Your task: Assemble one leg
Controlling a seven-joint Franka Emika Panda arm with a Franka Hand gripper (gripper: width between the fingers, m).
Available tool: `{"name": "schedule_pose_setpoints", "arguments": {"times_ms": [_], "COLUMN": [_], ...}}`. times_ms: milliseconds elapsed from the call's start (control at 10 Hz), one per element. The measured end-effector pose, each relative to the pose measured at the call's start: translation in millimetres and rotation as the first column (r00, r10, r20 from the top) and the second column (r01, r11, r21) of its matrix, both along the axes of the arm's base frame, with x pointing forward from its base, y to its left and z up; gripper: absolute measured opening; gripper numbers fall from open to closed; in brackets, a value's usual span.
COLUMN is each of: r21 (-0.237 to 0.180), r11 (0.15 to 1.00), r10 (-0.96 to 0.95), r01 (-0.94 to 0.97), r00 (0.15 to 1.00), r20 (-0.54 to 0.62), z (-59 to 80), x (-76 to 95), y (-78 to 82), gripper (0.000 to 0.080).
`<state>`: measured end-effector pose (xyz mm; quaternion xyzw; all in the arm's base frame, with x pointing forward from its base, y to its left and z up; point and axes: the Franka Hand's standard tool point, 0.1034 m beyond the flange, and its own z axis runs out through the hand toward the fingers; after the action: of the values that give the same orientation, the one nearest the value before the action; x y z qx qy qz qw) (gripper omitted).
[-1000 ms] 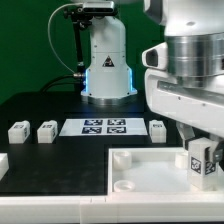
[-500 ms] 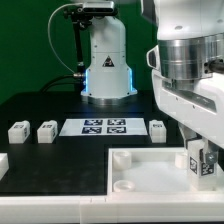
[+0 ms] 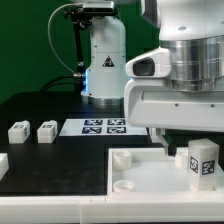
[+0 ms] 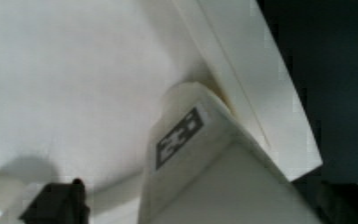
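A leg (image 3: 203, 160), a small white post with a marker tag on its front face, stands upright in the corner of the white tray (image 3: 140, 178) at the exterior view's right. My gripper (image 3: 186, 143) hangs just above and beside it. In the wrist view the leg (image 4: 208, 150) fills the middle, against the tray's wall. One black fingertip (image 4: 53, 201) shows apart from the leg with a gap between them; the other finger shows at the lower right. The jaws look open, holding nothing. Two more legs (image 3: 17, 131) (image 3: 46, 131) lie on the black table at the left.
The marker board (image 3: 104, 126) lies flat on the table in front of the arm's base (image 3: 104, 70). Another white part (image 3: 3, 163) shows at the left edge. My own arm hides the table behind the tray's right side.
My hand has turned about its axis, so its wide side now faces the camera. The leg stands more exposed, its top now showing.
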<state>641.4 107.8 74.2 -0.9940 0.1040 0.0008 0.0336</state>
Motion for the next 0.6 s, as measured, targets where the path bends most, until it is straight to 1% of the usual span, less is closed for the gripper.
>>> {"name": "schedule_pose_setpoints", "arguments": {"times_ms": [100, 200, 400, 500, 600], "r21": [-0.003, 0.002, 0.002, 0.004, 0.008], "r11": [0.974, 0.967, 0.979, 0.989, 0.999], "r10": [0.225, 0.253, 0.204, 0.145, 0.041], "r01": [-0.225, -0.253, -0.204, -0.145, -0.041], "r00": [0.974, 0.967, 0.979, 0.989, 0.999], "r20": [0.015, 0.02, 0.016, 0.011, 0.004], "z": [0.3, 0.8, 0.4, 0.5, 0.5], "x": [-0.1, -0.4, -0.4, -0.5, -0.6], "y": [2.1, 6.7, 5.3, 5.8, 6.3], "gripper": [0.0649, 0.0649, 0.0649, 0.0555, 0.0555]}}
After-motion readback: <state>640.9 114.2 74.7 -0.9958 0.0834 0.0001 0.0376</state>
